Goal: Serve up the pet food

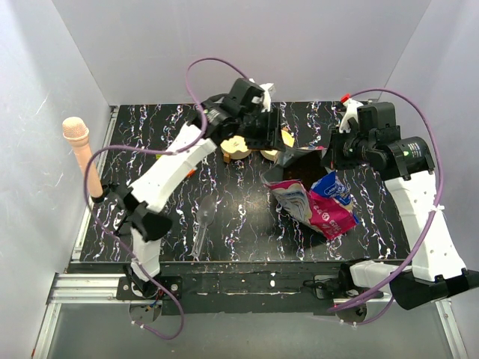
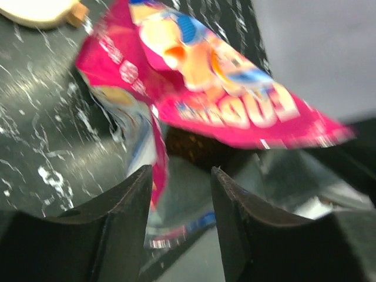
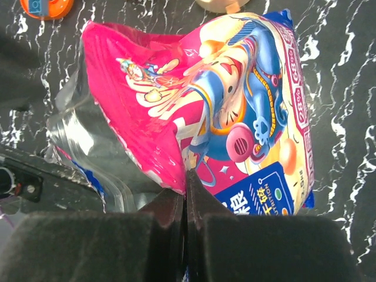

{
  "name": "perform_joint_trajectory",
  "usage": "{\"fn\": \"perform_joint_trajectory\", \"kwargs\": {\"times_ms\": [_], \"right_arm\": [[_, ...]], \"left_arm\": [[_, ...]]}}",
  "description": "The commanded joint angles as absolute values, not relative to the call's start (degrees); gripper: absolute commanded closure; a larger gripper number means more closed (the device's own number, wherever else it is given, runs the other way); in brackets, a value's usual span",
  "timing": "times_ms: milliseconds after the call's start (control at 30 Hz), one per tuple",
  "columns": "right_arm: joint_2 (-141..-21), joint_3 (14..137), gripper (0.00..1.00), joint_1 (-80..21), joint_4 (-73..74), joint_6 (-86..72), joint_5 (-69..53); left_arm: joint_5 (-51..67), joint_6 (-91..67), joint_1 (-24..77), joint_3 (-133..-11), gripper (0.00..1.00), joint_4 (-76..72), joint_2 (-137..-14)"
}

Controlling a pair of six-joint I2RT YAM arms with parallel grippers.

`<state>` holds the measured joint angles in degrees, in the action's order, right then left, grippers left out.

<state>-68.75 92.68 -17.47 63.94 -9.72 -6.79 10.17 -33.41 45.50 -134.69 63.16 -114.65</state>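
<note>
The pet food bag [image 1: 314, 203], glossy magenta and blue with a cartoon print, lies right of centre on the black marbled table [image 1: 247, 224], its open mouth towards the back left. My right gripper [image 3: 186, 176] is shut on a fold of the bag [image 3: 223, 111]; it also shows in the top view [image 1: 333, 161]. My left gripper [image 2: 182, 176] is open, its jaws just above the bag's mouth [image 2: 194, 88], with the silvery lining between them. Dark brown kibble [image 2: 191, 147] shows inside the opening. In the top view the left gripper [image 1: 274, 143] hangs behind the bag.
Pale wooden pieces [image 1: 236, 146] sit under the left wrist at the back. A clear plastic scoop [image 1: 203, 223] lies left of centre. A pink microphone-shaped post [image 1: 81, 153] stands at the left edge. An orange toy [image 3: 46, 6] lies well to the left of the bag. White walls surround the table.
</note>
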Motion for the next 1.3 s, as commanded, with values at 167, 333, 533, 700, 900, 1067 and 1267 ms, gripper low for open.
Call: {"fn": "perform_joint_trajectory", "kwargs": {"times_ms": [167,333,533,700,900,1067,1267], "right_arm": [[-69.34,99.76,0.99,-18.46,69.00,-16.08,-14.85],[-70.40,101.68,0.99,-18.54,68.99,-17.31,-14.94],[-70.05,102.39,0.99,-18.46,68.65,-16.88,-14.24],[-69.96,102.04,0.99,-18.46,66.98,-17.22,-12.66],[-71.89,101.78,0.99,-18.46,64.87,-18.37,-12.04],[-72.69,101.08,0.99,-18.46,65.22,-18.20,-13.97],[-69.26,94.49,0.99,-18.46,62.76,-15.65,-21.16]], "left_arm": [[18.22,-34.64,54.74,-123.83,0.82,56.24,-97.90],[4.24,-31.82,59.15,-129.18,1.00,62.92,-105.89],[-2.73,-26.02,59.33,-136.14,1.00,64.07,-112.75],[3.76,-26.81,59.94,-128.70,1.00,62.50,-111.81],[12.64,-24.43,66.00,-101.47,1.00,46.25,-93.28],[10.65,-25.22,67.06,-91.76,1.00,49.12,-88.16],[-2.08,-27.06,65.39,-103.68,0.95,51.93,-88.06]]}}
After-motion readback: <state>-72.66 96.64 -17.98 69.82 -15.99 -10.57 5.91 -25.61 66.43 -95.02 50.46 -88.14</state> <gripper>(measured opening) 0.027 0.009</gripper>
